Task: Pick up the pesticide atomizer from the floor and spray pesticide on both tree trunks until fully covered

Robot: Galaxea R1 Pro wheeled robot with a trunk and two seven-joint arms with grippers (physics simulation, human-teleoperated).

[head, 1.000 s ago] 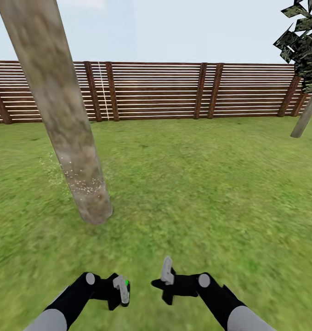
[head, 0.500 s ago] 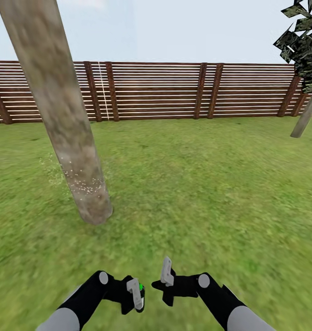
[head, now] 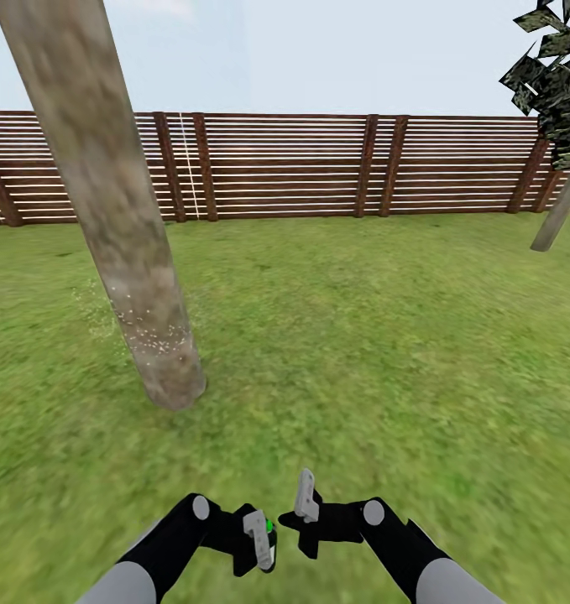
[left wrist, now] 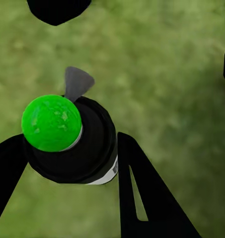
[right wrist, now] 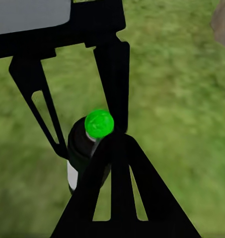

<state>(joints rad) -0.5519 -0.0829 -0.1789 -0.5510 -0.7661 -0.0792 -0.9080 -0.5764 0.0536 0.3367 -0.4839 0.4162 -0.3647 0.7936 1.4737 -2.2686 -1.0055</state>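
Head view: the left gripper [head: 259, 541] has slid toward the right gripper [head: 305, 507] over the last second; now they sit just beside each other, low over the blurry green grass floor [head: 360, 352].
Bottle: the black pesticide atomizer with a round green cap [left wrist: 72, 136] sits between the left gripper's two black fingers [left wrist: 142, 193], which are clamped on its sides. A small grey trigger tab [left wrist: 76, 83] sticks out near the cap.
Right gripper: its fingers look closed together, with one of them in front of the bottle [right wrist: 90, 144] in the right wrist view. I cannot tell if it touches the bottle.
Tree: the thick grey-brown mottled tree trunk [head: 108, 201] leans near the left edge of the lawn, with tiny white specks low on it [head: 154, 335].
Other tree: it stands far off by the brown slat wooden fence [head: 285, 164], at the right edge [head: 557, 210].
What it means: the bottle has moved away from the near trunk, so maybe the right gripper is about to help with the bottle or press the trigger.
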